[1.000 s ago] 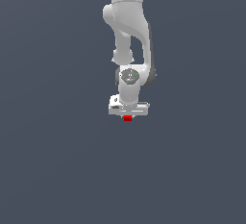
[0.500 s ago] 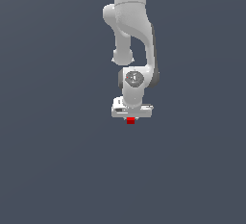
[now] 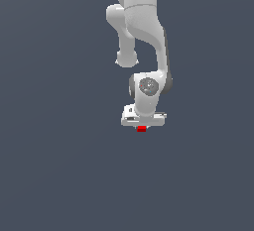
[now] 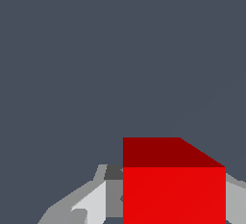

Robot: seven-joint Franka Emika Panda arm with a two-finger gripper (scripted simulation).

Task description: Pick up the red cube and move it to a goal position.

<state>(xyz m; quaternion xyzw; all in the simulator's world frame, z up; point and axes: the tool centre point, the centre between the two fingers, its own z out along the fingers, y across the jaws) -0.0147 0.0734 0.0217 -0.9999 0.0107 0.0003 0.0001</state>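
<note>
The gripper (image 3: 142, 128) is clamped on the red cube (image 3: 141, 129), whose lower part shows just beneath the white bar. In the wrist view the cube (image 4: 174, 194) sits between 2 grey fingers (image 4: 89, 201), with plain dark grey ground (image 3: 54, 165) all around

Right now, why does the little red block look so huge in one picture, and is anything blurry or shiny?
In the wrist view the red cube looks huge because that camera sits right beside it; edges are sharp but blocky, not blurred. Its upper face is darker red than its front. In the exterior view the same cube is tiny under the gripper. The arm has soft shading, no glare, and no shadow shows on the flat grey background.
</note>
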